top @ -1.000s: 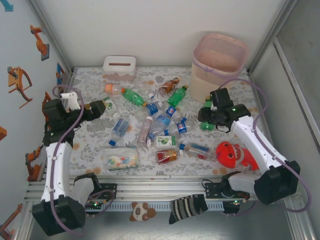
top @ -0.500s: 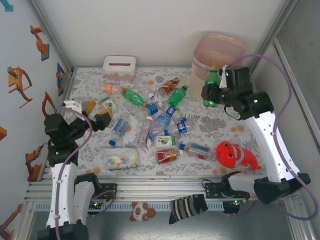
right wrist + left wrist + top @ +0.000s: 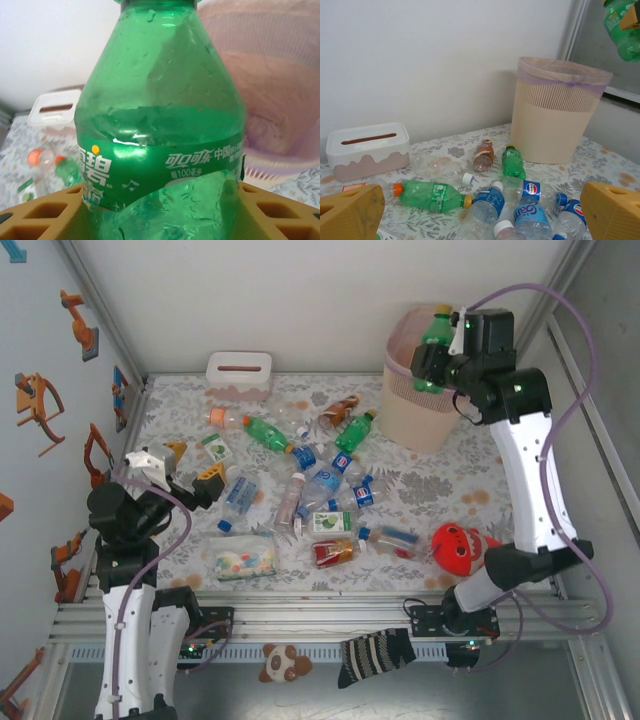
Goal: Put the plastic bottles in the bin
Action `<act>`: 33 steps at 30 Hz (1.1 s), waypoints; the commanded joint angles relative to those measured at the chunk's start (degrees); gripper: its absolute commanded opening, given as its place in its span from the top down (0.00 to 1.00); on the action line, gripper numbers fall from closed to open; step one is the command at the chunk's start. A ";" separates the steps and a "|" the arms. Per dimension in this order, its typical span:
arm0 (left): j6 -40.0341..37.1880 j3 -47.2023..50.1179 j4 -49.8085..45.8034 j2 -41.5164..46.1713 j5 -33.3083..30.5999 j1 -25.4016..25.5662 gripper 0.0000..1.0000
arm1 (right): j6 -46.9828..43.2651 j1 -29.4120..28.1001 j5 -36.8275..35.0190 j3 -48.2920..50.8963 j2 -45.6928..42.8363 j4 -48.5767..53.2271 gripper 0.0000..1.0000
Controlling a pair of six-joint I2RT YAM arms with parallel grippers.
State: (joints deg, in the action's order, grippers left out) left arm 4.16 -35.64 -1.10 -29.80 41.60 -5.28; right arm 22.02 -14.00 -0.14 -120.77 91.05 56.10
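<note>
The right gripper [image 3: 436, 352] is clamped on a green bottle [image 3: 432, 338], holding it upright above the left side of the bin [image 3: 440, 425]. The left gripper [image 3: 192, 467] hangs well to the left of the bin, its jaws wide apart with nothing between them. The other bottles [image 3: 325, 476] lie scattered on the table [image 3: 440, 495] left of the bin.

Left gripper [image 3: 482, 200], jaws wide, frames scattered bottles [image 3: 432, 194] on the patterned table [image 3: 600, 155]; beige bin [image 3: 560, 115] at rear right, white tissue box [image 3: 367, 150] at rear left.
</note>
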 commanded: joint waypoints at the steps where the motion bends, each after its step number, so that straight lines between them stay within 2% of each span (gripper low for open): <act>1: -1.78 0.33 0.07 0.36 -0.51 0.18 0.00 | -0.24 3.41 1.76 -5.78 4.63 -1.36 0.40; 6: -2.06 0.14 -0.75 0.22 -1.16 0.27 0.00 | 0.93 7.25 2.53 -11.41 12.04 -4.39 0.41; 13: -2.47 0.13 -1.06 -0.01 -1.68 0.34 0.00 | 7.19 11.91 8.78 -17.22 22.76 -10.14 0.44; 19: -2.94 -0.07 -2.05 0.33 -2.31 0.40 0.00 | 11.05 12.77 14.91 -23.17 31.83 -13.11 0.44; 25: -2.77 -0.05 -2.22 0.79 -2.81 0.66 0.00 | 15.23 12.94 19.52 -22.89 37.59 -16.63 0.46; 33: -2.88 -0.14 -2.41 1.03 -3.09 1.04 0.00 | 17.29 13.89 25.04 -23.46 43.41 -15.46 0.46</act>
State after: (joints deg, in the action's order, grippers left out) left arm 2.46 -35.59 -3.57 -29.69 38.54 -4.51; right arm 37.56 -1.02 21.50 -142.04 133.29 41.43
